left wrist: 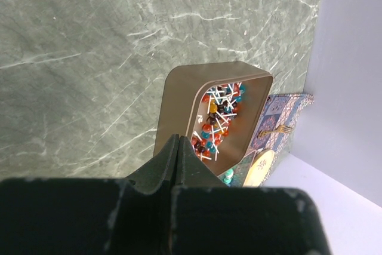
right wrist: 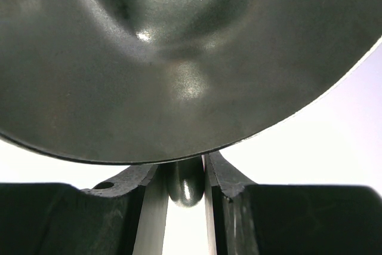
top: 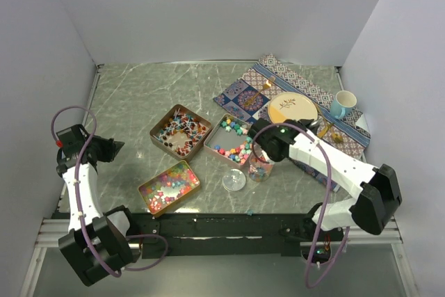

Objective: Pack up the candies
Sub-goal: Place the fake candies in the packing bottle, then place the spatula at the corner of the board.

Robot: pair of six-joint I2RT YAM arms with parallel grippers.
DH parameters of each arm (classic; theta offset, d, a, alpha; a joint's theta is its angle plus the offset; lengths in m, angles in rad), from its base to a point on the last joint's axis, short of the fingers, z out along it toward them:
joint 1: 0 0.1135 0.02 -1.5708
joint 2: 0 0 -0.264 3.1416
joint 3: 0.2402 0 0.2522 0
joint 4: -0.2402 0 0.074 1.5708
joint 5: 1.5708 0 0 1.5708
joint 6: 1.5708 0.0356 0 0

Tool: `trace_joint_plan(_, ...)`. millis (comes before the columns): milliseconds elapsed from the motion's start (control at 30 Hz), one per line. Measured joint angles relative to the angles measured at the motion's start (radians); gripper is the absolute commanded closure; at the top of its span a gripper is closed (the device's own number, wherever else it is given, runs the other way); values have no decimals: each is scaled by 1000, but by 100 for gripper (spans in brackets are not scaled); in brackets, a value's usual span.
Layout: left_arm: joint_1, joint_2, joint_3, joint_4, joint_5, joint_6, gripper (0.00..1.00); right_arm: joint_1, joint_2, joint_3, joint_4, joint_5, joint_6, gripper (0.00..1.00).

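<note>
The right gripper (right wrist: 184, 174) is near the jar (top: 261, 170), its jaws clenched on the handle of a metal spoon (right wrist: 179, 58). The left gripper (left wrist: 176, 147), jaws pressed together on nothing, hangs at the desk's (top: 139, 92) left side. The candies (top: 235, 142) lie in three tins (top: 160, 120) mid-desk.

On my feed, the green marbled desk (top: 139, 95) carries three copper-coloured rectangular tins: one at the rear left (top: 158, 122), one just right of it (top: 214, 132), and one nearer the front (top: 161, 174). A clear round lid (top: 233, 180) lies flat just beside a clear round jar (top: 261, 170). Further right, a blue patterned cloth (top: 292, 78) bears a cream plate (top: 292, 109), a gold fork (top: 263, 92) and a pale blue mug (top: 342, 104). A dark polished metal scoop (right wrist: 179, 58) fills my right wrist view.
</note>
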Motion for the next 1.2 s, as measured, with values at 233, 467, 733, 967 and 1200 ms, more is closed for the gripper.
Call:
trace_joint_plan(233,0,44,55,-49,-14,17,99,-23,217,465,-84,-126,174,100)
trace_joint_plan(467,1,122,274,-98,-56,97,99,-72,478,948,-96,-349,397,100)
trace_joint_plan(733,1,212,361,-137,-84,147,99,-114,682,1211,-97,-627,649,100)
trace_joint_plan(967,1,241,362,-144,-109,163,99,-311,639,1059,-96,-978,890,100)
trace_joint_plan(1200,1,283,362,-142,-121,163,99,-425,440,597,-87,-1098,931,100)
